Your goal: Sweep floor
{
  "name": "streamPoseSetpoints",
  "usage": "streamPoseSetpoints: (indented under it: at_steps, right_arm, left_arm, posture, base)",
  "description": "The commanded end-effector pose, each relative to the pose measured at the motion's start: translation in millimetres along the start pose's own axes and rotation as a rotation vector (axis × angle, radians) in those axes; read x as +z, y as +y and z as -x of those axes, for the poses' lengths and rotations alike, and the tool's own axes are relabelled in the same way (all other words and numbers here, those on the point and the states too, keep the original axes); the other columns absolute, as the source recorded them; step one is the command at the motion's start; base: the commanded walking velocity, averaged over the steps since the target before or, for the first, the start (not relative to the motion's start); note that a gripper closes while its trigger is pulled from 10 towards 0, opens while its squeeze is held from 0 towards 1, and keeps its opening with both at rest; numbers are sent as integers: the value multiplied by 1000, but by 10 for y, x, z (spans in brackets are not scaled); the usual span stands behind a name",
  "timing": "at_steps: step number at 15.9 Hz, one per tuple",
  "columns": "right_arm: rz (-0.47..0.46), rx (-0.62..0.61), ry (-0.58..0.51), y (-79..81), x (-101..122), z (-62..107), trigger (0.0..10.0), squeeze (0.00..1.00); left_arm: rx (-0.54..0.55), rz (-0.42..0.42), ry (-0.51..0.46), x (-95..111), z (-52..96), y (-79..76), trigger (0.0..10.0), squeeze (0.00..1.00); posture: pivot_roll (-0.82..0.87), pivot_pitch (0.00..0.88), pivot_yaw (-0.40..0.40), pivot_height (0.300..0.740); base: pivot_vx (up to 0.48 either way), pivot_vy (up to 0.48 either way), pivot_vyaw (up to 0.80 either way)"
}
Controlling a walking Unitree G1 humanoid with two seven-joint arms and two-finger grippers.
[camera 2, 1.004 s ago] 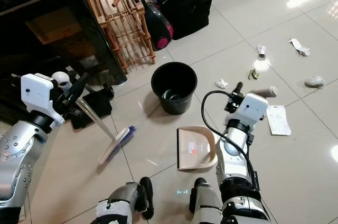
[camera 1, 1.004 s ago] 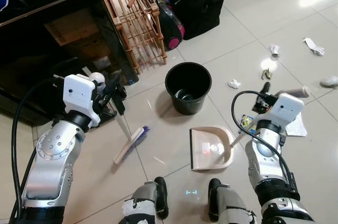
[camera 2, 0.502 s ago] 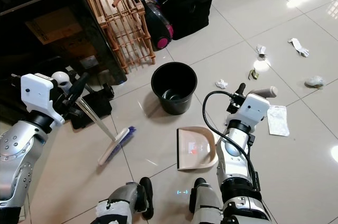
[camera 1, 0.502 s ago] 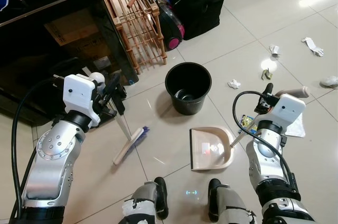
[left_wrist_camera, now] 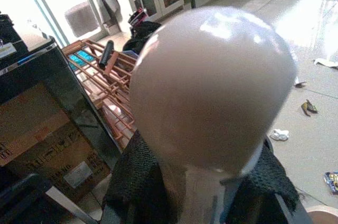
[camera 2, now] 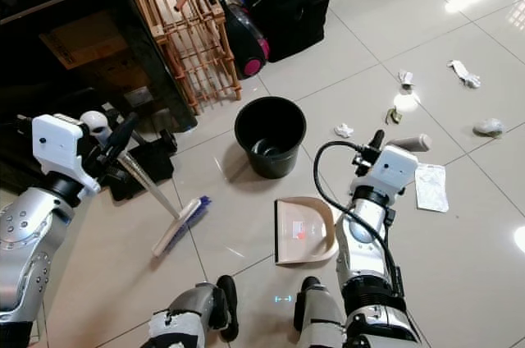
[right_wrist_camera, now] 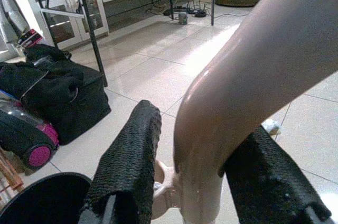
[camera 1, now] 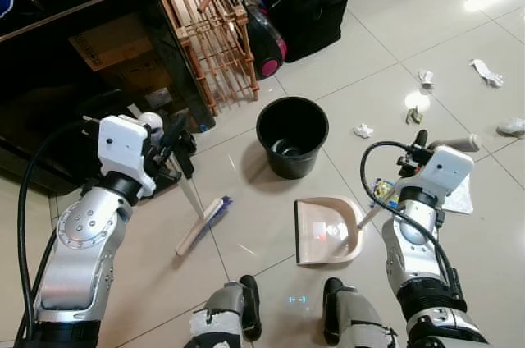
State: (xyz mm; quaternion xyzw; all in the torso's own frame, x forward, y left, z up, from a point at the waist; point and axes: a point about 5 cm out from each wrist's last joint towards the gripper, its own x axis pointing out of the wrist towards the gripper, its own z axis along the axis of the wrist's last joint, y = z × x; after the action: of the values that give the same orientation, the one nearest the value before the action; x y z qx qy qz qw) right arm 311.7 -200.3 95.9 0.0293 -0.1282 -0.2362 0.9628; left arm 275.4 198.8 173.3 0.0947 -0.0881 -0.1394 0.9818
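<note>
Left gripper (camera 2: pixel 123 139): jaws pinched on the broom handle; the handle's rounded end hides most of the left wrist view.
Broom (camera 1: pixel 203 224): head on the tile floor (camera 1: pixel 344 77), handle slanting up to the left gripper.
Right gripper (right_wrist_camera: pixel 195 182): jaws clamped on the dustpan handle.
Dustpan (camera 1: pixel 326 231): flat on the floor just below the black bucket (camera 1: pixel 292 135).
Litter (camera 1: pixel 363 130): crumpled scraps scattered to the right, too small to identify.
Wooden rack (camera 1: pixel 209 32): top cut off.

slanted broom (camera 1: pixel 203 223) with purple bristles on tiled floor (camera 1: pixel 344 77); beige dustpan (camera 1: pixel 326 231) flat beside, paper scraps (camera 1: pixel 363 130) beyond.
</note>
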Motion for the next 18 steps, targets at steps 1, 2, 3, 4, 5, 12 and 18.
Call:
streamPoseSetpoints:
  at_steps: [1,2,3,4,5,12,18]
  right_arm:
    - [-9,-11,21,-16,-54,51,0,0]
    - [-12,-23,24,-22,-57,52,0,0]
    - [-18,-41,29,-34,-62,56,0,0]
    - [-20,-50,31,-42,-65,57,0,0]
    - [-25,-70,32,-64,-64,56,0,0]
    - [19,-242,-152,-334,321,-25,0,0]
    - [37,-259,-191,-413,517,12,0,0]
  left_arm:
    - [18,-20,-22,41,21,60,10000,0]
    - [17,-20,-23,40,17,60,10000,0]
    - [15,-20,-24,38,14,58,10000,0]
    - [15,-20,-24,37,11,58,10000,0]
    - [13,-19,-25,36,1,57,10000,0]
    - [22,9,-61,8,-210,32,10000,0]
    - [48,29,-61,-67,-230,67,10000,0]
  posture:
    - [146,227,131,740]
    - [144,220,131,740]
    - [144,220,131,740]
    - [143,214,131,740]
    - [140,208,131,740]
    - [57,171,86,740]
    - [25,146,57,740]
  base:
    - [0,0,0]
    - [0,0,0]
    - [0,0,0]
    - [0,0,0]
    - [0,0,0]
    - [0,0,0]
    - [0,0,0]
